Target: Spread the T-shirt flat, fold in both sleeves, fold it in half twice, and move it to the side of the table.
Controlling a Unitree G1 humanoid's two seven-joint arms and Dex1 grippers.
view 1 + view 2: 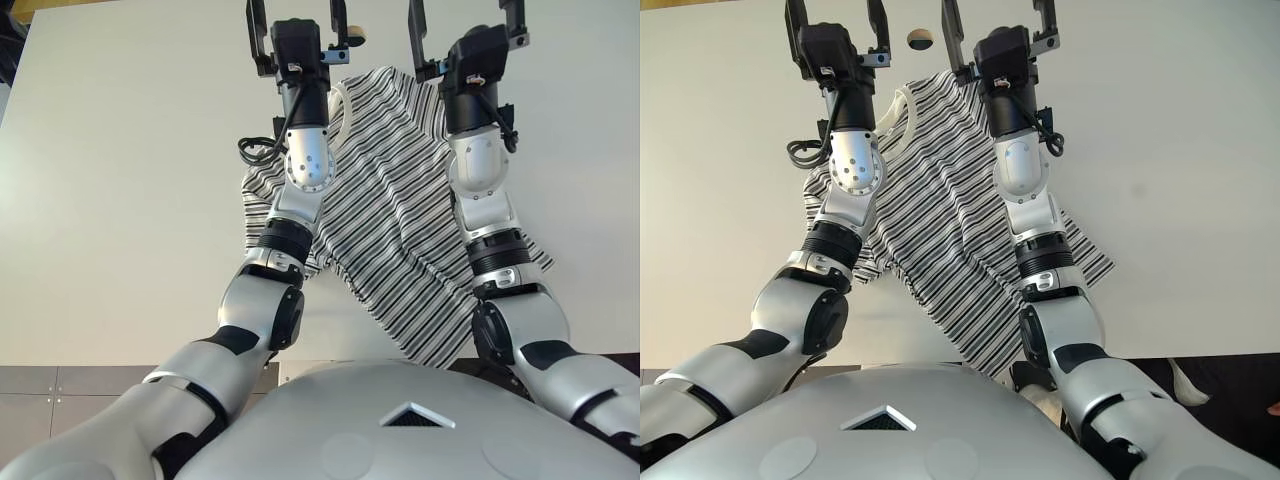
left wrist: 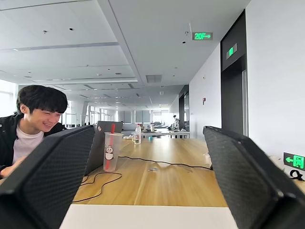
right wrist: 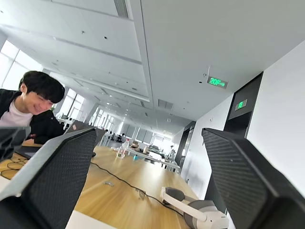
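Note:
A black-and-white striped T-shirt (image 1: 390, 220) lies crumpled and askew on the white table (image 1: 120, 200), its white collar (image 1: 340, 100) toward the far side and its hem reaching the near edge. Both arms stretch out over it. My left gripper (image 1: 298, 20) is held above the collar area, open, with nothing between its fingers (image 2: 52, 176). My right gripper (image 1: 466, 20) hovers past the shirt's far right shoulder, also open and empty, its fingers (image 3: 238, 176) wide apart. Neither touches the cloth.
A black cable (image 1: 256, 150) loops off the left forearm over the shirt's left side. A small round hole is in the table beyond the collar. Bare tabletop extends to the left and right of the shirt.

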